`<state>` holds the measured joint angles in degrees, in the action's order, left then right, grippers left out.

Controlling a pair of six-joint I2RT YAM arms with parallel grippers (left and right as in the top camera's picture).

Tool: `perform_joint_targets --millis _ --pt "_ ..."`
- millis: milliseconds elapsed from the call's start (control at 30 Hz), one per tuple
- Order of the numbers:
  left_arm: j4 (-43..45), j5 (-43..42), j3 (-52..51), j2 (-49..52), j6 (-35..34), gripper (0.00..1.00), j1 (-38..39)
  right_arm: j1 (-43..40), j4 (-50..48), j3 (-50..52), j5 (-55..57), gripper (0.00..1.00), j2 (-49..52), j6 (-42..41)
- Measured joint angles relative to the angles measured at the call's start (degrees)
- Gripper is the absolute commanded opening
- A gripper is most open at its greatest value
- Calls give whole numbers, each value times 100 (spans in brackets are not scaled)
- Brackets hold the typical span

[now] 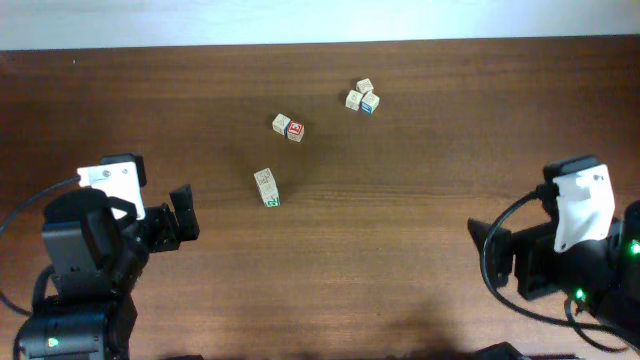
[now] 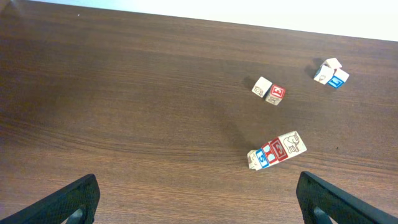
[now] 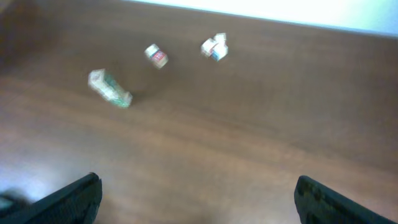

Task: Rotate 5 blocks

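Loose cube pair [image 1: 288, 126], three-cube cluster [image 1: 363, 97]

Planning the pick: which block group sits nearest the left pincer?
The joined line of blocks, green-marked at one end; the pair and the cluster lie farther away.

A dark brown table [image 1: 420, 230] with fine wood grain running side to side fills nearly every view. Beyond its far edge lies a pale whitish strip [image 1: 300, 20]; whether it is wall or floor cannot be told. Even light leaves a faint sheen on the wood.

blurred block row [image 3: 109, 88], jaws spread wide
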<state>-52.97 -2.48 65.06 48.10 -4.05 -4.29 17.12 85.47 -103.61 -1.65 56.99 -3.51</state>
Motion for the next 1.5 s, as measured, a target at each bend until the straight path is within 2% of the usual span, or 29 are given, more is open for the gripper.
perform_joint_targets --millis 100,267,300,367,600,833,1000,1500 --pt "0 0 0 0 2 99 0 -50 -1154 584 109 98 -85 570" --pt "7 0 4 2 0 99 0 -481 -3628 2929 -444 98 -767 1759" --pt "2 0 7 0 2 100 0 -660 -4304 3591 -612 98 -1104 1937" --pt "-11 -2 9 0 2 99 0 -970 -5018 4603 -828 98 -1834 2144" --pt "-2 -2 11 2 2 99 0 -1609 -6822 7267 -1392 98 -3995 2367" --pt "0 0 11 2 2 99 0 -1672 -8000 9370 -1541 99 -5149 2415" --pt "0 0 11 0 2 99 0 -1672 -8406 10190 -1602 98 -5589 2426" --pt "0 0 11 2 2 100 0 -1672 -8290 10301 -1624 98 -5619 2430"
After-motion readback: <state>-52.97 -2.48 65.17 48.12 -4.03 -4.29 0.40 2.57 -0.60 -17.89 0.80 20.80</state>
